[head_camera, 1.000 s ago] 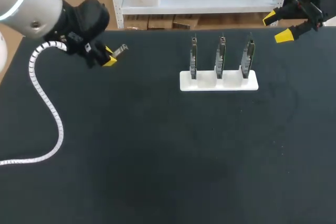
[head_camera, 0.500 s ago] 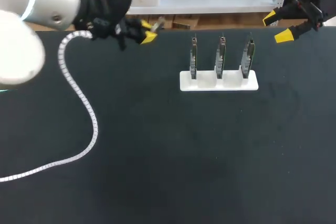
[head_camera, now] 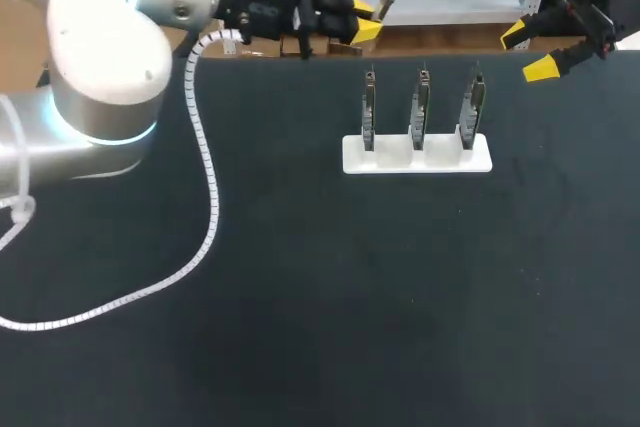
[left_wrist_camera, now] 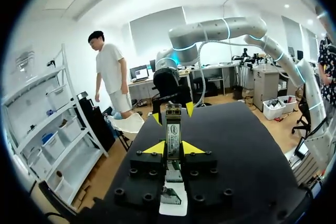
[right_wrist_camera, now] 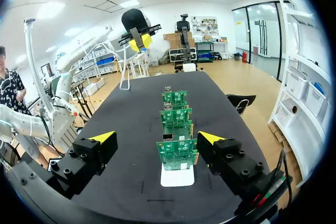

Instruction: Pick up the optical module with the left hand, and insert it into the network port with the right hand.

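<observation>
Three circuit boards (right_wrist_camera: 177, 153) stand upright in a row in the white stand (head_camera: 416, 157); take that stand as your reference for everything here. Your left gripper (head_camera: 365, 23) hangs beyond the stand, off past its left end and over the far edge of the table (head_camera: 300, 297). Its fingers are drawn in close and pinch the optical module (left_wrist_camera: 172, 129) from both sides, so the module's long body juts out ahead of the yellow tips. Your right gripper (head_camera: 528, 52) sits beyond the stand's right end with its jaws spread wide and nothing between them. Its wrist camera looks straight down the row of boards.

You can treat the pick-up as done; the step in hand looks like the handover. The next move calls for bringing the two grippers together near the stand. Close the right fingers on the module's free length, and let the left go only once that grip is firm. The network port on each board is too small here to tell apart, so choose your board and line the module up squarely before you push.
</observation>
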`<state>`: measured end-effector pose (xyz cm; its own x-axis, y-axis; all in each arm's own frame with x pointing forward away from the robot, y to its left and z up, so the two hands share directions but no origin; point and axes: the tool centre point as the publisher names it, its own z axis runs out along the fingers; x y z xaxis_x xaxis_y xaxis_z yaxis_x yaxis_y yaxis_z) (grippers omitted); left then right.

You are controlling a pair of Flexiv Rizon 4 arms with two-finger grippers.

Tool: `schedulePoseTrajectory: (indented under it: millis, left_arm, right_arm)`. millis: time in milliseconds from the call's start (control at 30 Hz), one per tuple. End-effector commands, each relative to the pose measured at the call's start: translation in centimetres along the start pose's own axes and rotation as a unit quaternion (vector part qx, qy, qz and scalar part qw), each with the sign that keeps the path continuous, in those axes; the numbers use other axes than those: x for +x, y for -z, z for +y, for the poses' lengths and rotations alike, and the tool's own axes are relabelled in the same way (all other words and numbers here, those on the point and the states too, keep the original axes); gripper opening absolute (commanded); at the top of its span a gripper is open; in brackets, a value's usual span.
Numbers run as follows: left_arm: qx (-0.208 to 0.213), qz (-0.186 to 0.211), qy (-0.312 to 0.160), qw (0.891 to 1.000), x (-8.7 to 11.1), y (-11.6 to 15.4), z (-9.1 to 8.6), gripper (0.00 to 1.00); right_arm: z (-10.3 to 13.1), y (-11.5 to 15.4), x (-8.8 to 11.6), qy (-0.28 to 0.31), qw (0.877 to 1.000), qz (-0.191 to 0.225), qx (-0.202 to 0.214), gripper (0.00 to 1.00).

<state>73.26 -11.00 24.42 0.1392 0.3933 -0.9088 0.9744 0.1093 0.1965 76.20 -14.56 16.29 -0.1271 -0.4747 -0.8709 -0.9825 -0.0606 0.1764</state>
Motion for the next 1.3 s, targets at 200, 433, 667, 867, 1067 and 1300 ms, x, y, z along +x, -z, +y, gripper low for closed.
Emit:
schedulePoseTrajectory:
  millis: [200, 433, 667, 867, 1067, 1300]
  left_arm:
    - [0.005, -0.013, -0.001, 1.000, 0.2, -0.6, 0.4, 0.00]
    - [-0.004, -0.031, 0.006, 1.000, 0.1, -1.1, -0.3, 0.00]
    - [0.016, -0.089, 0.016, 0.996, -1.0, -4.0, -0.1, 0.00]
    - [0.040, -0.105, 0.024, 0.993, -1.2, -5.8, -0.1, 0.00]
    - [0.052, -0.124, 0.021, 0.991, -2.0, -7.9, 1.0, 0.00]
    - [0.062, -0.135, 0.013, 0.989, -2.6, -10.1, 2.3, 0.00]
  right_arm:
    - [0.2, -0.1, 0.0, 0.001, 1.000, 0.000, 0.002, 1.00]
    - [0.2, -0.1, 0.0, 0.001, 1.000, 0.000, 0.002, 1.00]
    - [0.2, -0.1, 0.0, 0.001, 1.000, 0.000, 0.002, 1.00]
    - [0.2, -0.1, 0.0, 0.001, 1.000, 0.000, 0.002, 1.00]
    - [0.2, -0.1, 0.0, 0.001, 1.000, 0.000, 0.002, 1.00]
    - [0.2, -0.1, 0.0, 0.001, 1.000, 0.000, 0.002, 1.00]
